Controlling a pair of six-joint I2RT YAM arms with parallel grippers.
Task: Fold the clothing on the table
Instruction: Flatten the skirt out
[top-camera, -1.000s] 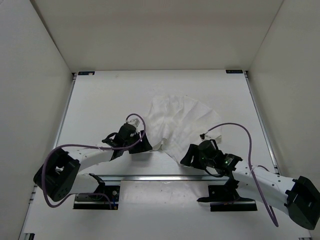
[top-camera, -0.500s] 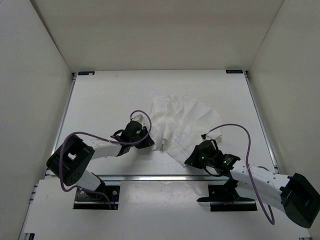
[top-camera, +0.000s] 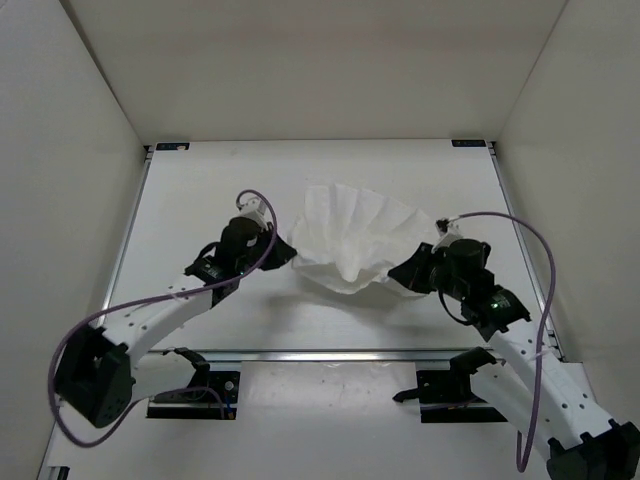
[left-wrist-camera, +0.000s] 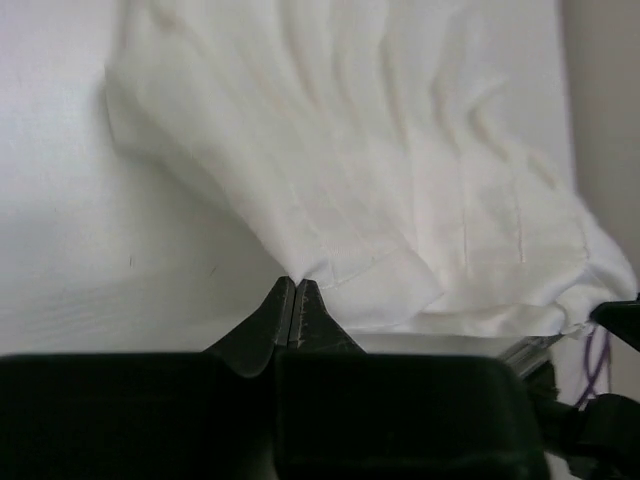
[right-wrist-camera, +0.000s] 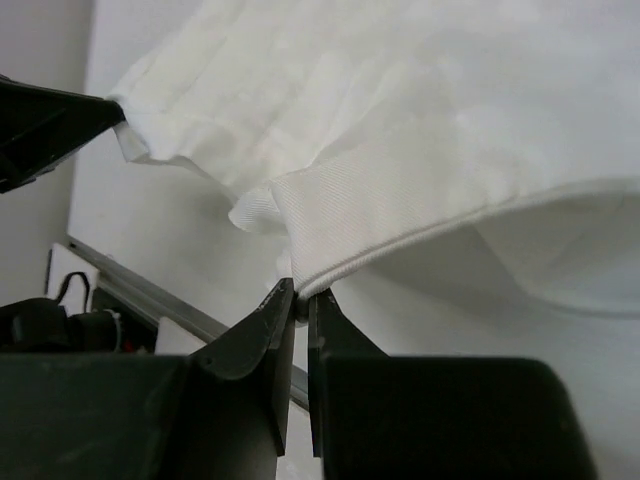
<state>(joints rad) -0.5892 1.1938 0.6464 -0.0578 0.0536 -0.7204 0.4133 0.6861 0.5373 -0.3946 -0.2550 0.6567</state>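
The white pleated clothing (top-camera: 350, 235) hangs lifted between both arms above the middle of the table (top-camera: 200, 190), its near edge sagging in a curve. My left gripper (top-camera: 288, 254) is shut on the garment's left corner; in the left wrist view the clothing (left-wrist-camera: 380, 170) fans out from the closed left gripper (left-wrist-camera: 296, 286). My right gripper (top-camera: 403, 272) is shut on the right corner; in the right wrist view the hemmed clothing (right-wrist-camera: 420, 150) edge is pinched by the right gripper (right-wrist-camera: 301, 295). The far edge still rests on the table.
Metal rails run along the table's left side (top-camera: 128, 240), right side (top-camera: 522, 240) and near edge (top-camera: 330, 353). White walls enclose the table on three sides. Purple cables loop over both arms. The arm bases (top-camera: 190, 392) sit at the near edge.
Both grippers have shut on the clothing's near corners, then risen and moved away from the near edge, lifting that edge. The left arm swung left, the right arm right.
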